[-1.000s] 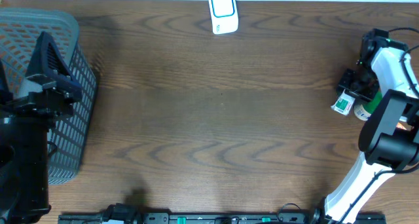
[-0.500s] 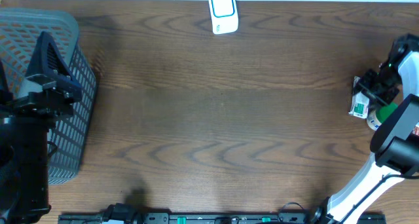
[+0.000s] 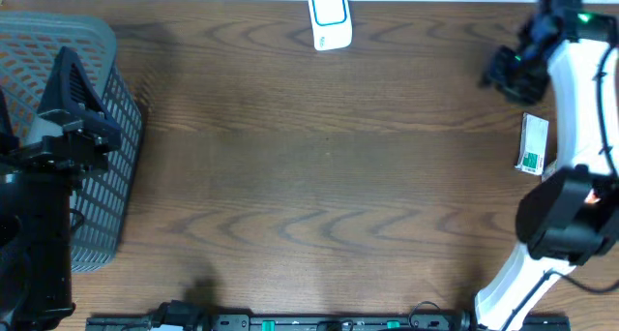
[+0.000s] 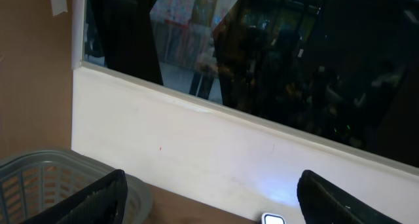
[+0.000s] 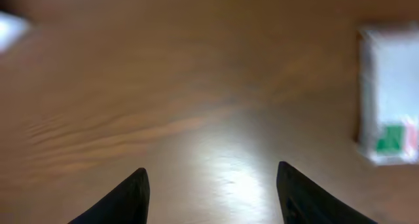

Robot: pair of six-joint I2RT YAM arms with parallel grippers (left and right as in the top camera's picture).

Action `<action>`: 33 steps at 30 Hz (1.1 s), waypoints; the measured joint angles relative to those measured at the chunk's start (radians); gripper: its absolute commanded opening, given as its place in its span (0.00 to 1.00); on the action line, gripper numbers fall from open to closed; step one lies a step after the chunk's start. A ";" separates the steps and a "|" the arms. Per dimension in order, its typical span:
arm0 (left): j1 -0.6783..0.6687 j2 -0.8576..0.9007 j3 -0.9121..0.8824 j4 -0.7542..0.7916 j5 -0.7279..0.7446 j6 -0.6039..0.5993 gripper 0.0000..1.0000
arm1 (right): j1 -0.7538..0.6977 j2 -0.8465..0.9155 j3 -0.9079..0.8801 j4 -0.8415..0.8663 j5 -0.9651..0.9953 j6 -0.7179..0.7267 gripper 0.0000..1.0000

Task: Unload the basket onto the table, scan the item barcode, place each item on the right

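**A:** Obs. The small white carton with a green label (image 3: 533, 143) lies flat on the brown wooden tabletop (image 3: 319, 176), at the right edge, mid-depth. Nothing touches it. The right gripper (image 5: 211, 171) is farther back and slightly left of it, apart. Its jaws are spread, with nothing between them.

**B:** Left gripper (image 4: 213, 185)?

**A:** Jaws wide apart and empty, over the grey plastic mesh basket (image 3: 121, 157) at the left end, aimed toward the far wall.

**B:** Handling estimate for the carton?

**A:** Judgement only. It looks like thin card: light, likely to slide on the smooth wood, and likely to dent if squeezed hard. Take it across its two long sides, near the middle, with a modest squeeze. Keep the printed faces uncovered for the white barcode scanner with a blue-rimmed face (image 3: 330, 17) at the far edge, centre. I cannot tell where the barcode is.

**B:** View differences?

**A:** Only the overhead view gives the layout: carton, scanner, basket, both arms. The right wrist view is blurred, but it shows the gap between its jaws, the carton off to the right, and glare on the wood. The left wrist view shows the basket rim, a white wall, a dark window and the scanner's top at the bottom edge. The carton does not appear there.
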 measured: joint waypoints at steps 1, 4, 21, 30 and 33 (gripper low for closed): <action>0.000 0.000 0.000 0.000 0.000 0.000 0.83 | 0.036 -0.030 0.011 0.016 -0.002 -0.002 0.68; 0.000 0.000 0.000 0.000 0.000 0.000 0.83 | 0.153 -0.150 0.037 0.077 -0.008 -0.009 0.99; 0.000 0.000 0.000 0.000 0.000 0.000 0.83 | 0.464 -0.773 0.088 0.036 -0.028 -0.015 0.99; 0.000 0.000 0.000 0.000 0.000 0.000 0.83 | 0.464 -0.926 0.087 -0.007 -0.028 -0.015 0.99; 0.000 0.000 0.000 0.000 0.000 0.000 0.83 | 0.464 -0.970 0.087 -0.008 -0.020 -0.015 0.99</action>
